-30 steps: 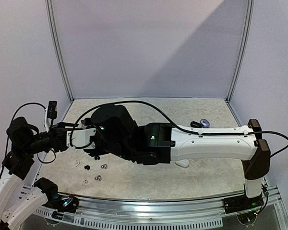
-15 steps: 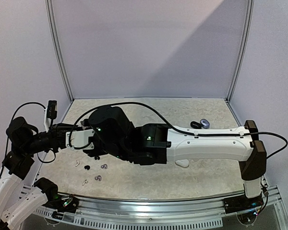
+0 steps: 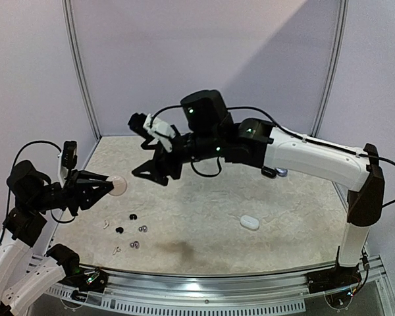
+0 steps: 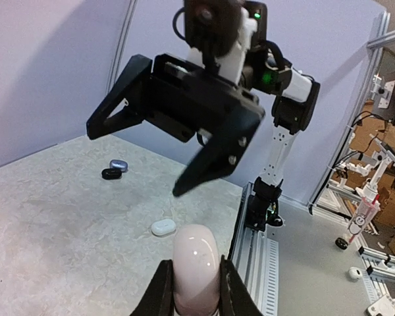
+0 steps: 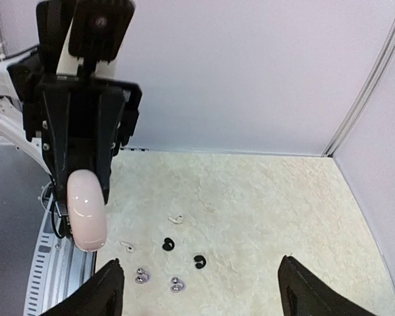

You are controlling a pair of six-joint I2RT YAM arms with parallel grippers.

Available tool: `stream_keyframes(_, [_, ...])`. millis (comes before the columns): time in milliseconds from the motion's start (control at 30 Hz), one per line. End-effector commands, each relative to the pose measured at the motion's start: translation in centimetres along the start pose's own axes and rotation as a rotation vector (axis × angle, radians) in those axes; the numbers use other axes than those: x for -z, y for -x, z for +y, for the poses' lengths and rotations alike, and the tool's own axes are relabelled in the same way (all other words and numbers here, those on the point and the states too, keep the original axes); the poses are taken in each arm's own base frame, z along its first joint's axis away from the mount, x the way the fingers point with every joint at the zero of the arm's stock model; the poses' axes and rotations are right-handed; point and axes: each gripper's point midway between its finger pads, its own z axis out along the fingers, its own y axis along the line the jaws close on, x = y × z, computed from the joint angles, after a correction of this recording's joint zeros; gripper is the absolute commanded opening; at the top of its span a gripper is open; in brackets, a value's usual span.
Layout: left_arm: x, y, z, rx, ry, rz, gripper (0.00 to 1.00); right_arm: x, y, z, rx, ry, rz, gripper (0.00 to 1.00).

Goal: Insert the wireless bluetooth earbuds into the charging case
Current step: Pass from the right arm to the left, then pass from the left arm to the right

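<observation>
Item: left tool (image 3: 109,186), clenched on a pink case (image 3: 118,185), holding it clear of the worktop (image 3: 204,217) at the left side; fingers (image 4: 160,293) pinch its narrow flanks, rounded end outward; no seam or open lid shows, so it reads as shut. Item: right tool (image 3: 151,175), released and grasping nothing, jaws spread wide, raised in the air facing the pink case and well apart from it. Item: earbuds (image 5: 168,245), six counted, loose on the worktop near the left front and below the pink case; two white with a hooked stem, two black and ring-like, two grey with a glossy bead look; none in either tool, none in any case. Item: white case (image 3: 249,222), a smooth flat pebble at the right front; black case (image 3: 268,171) and blue case (image 3: 281,169) side by side toward the rear right. Materials: cases hard, glossy, rounded plastic, likely slippery under a pinch; buds tiny and light, apt to roll or skid; worktop matt, mottled like stone. Handling note, as judgement: the lid probably wants opening before any bud goes in, so the left tool should hold the pink case level and steady with its seam toward the right tool; the right tool should narrow its jaws early, come straight down over one bud, and pinch across its widest part.
</observation>
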Motion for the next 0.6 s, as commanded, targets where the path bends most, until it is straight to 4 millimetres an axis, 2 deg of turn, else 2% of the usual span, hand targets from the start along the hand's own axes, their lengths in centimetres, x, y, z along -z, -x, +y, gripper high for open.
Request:
stream_keyframes(0, [-0.1,-0.1,-0.8,-0.058,-0.041,0.011,0.0,1.0,2.3,3.5,-0.204,0.233,-0.069,0.76])
stream_keyframes(233, [-0.1,-0.3,-0.7,-0.069,-0.037,0.023,0.0,-1.6,0.7,5.2,-0.264,0.363,-0.008,0.74])
stream_keyframes(300, [-0.1,-0.2,-0.6,-0.071,-0.035,0.022,0.0,-2.1,0.4,5.2,-0.298,0.373,-0.001,0.69])
stream_keyframes(567, [-0.1,-0.4,-0.6,-0.067,-0.033,0.027,0.0,-2.9,0.1,5.4,-0.325,0.395,0.0,0.22])
